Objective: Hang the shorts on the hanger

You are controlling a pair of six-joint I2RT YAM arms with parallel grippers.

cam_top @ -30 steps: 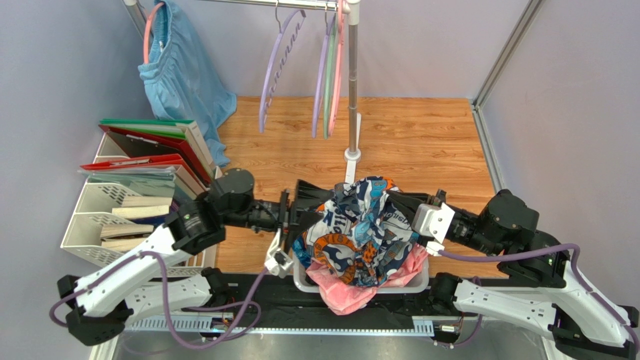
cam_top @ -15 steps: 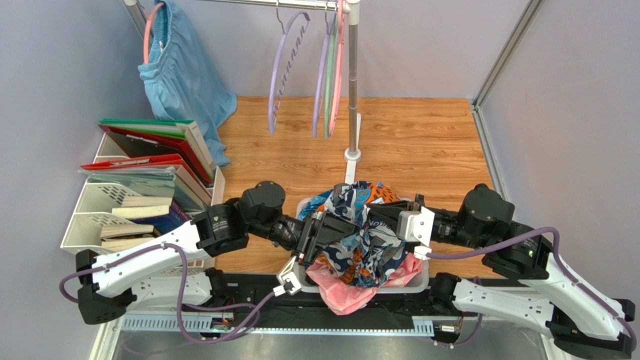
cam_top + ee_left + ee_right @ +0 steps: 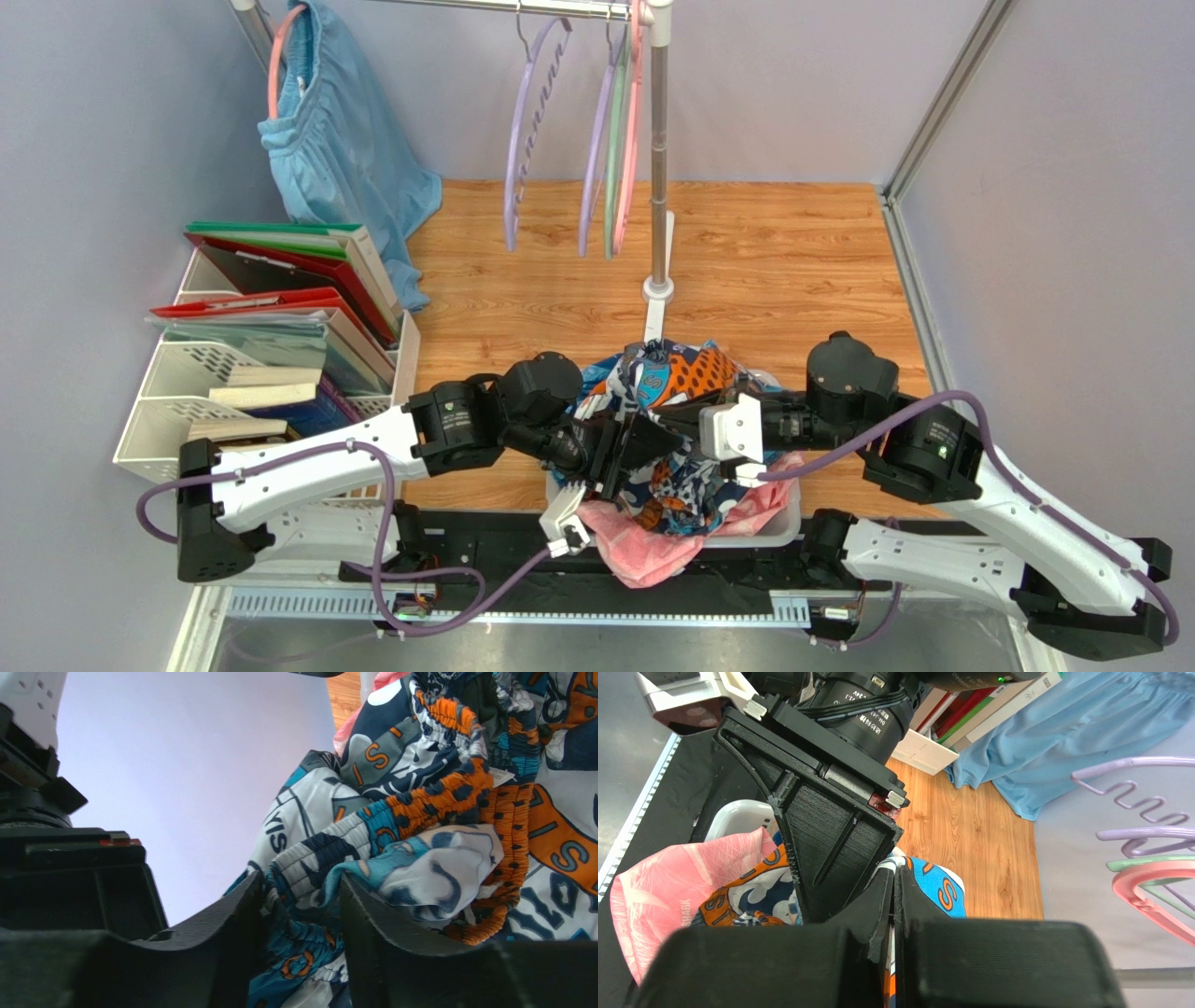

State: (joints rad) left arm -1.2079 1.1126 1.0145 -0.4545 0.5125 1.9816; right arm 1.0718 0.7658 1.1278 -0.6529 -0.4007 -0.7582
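Note:
The printed shorts (image 3: 671, 399) hang bunched above a white basket (image 3: 787, 524). My right gripper (image 3: 690, 423) is shut on a thin fold of them; in the right wrist view (image 3: 894, 890) its fingers press together on the cloth (image 3: 938, 892). My left gripper (image 3: 627, 451) is pushed into the bunch from the left. In the left wrist view (image 3: 303, 917) its fingers (image 3: 393, 952) stand apart with a gathered waistband fold (image 3: 319, 857) between them. The lavender hanger (image 3: 528, 126) hangs empty on the rail at the back.
A pink garment (image 3: 638, 539) lies in the basket under the shorts. A second lavender hanger (image 3: 596, 147) and pink and green hangers (image 3: 626, 126) hang by the rack pole (image 3: 657, 168). Light-blue shorts (image 3: 344, 147) hang back left. File trays with books (image 3: 267, 357) stand left.
Both arms have drawn in toward each other over the basket. My left gripper moved right into the shorts. The bunch has shrunk and sunk lower. The lavender hanger swung slightly.

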